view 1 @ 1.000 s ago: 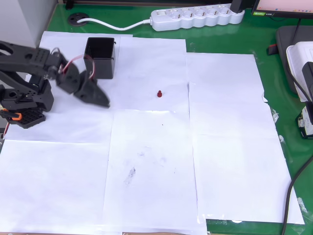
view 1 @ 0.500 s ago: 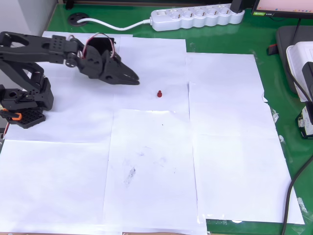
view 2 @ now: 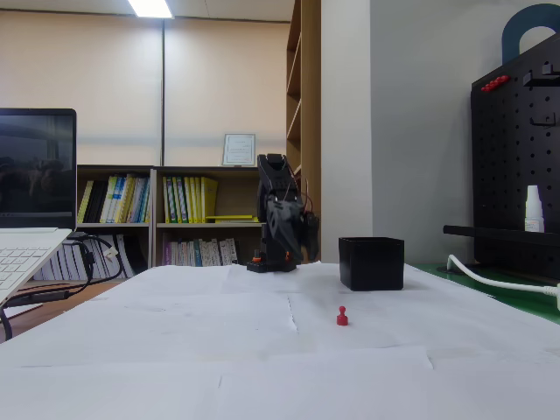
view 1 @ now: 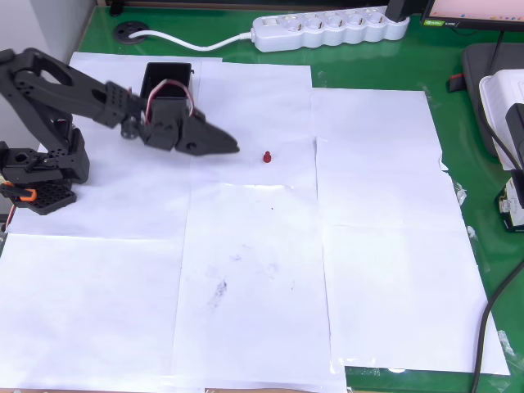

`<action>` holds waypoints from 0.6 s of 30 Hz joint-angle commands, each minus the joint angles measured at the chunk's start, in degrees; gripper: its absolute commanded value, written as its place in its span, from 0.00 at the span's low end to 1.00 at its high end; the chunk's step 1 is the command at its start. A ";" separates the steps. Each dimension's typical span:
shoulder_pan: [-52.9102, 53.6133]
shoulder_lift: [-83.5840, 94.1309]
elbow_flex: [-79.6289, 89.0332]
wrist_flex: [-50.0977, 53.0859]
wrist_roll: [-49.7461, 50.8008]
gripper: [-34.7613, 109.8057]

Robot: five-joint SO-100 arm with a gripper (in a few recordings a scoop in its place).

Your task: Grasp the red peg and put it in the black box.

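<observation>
The red peg [view 1: 267, 157] stands upright on the white paper, small and dark red; it is also in the fixed view [view 2: 342, 317], in front of the box. The black box [view 1: 166, 79] sits open-topped at the back left, its near side partly covered by the arm; in the fixed view [view 2: 372, 262] it stands to the right of the arm. My black gripper [view 1: 232, 149] points right toward the peg, its tip a short way left of it and not touching. Its jaws look shut, with nothing in them. In the fixed view the gripper [view 2: 290, 234] faces the camera, above the table.
The arm's base [view 1: 42, 168] stands at the left edge. A white power strip [view 1: 332, 27] and its cable lie along the back. A laptop [view 2: 26, 236] sits on a brown desk, and other gear [view 1: 503, 98] on the green mat at the side. White paper sheets [view 1: 254, 278] cover the table.
The gripper swung from below and left of the box up across it, then right and slightly down toward the peg. Peg and box have not moved.
</observation>
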 commanded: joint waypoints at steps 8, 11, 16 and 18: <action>-4.92 19.69 -5.62 -32.70 -1.23 0.25; -5.36 24.96 -4.13 -36.91 -0.62 0.25; -5.71 32.08 1.05 -39.90 -0.53 0.25; -5.54 33.49 2.99 -39.29 -1.23 0.26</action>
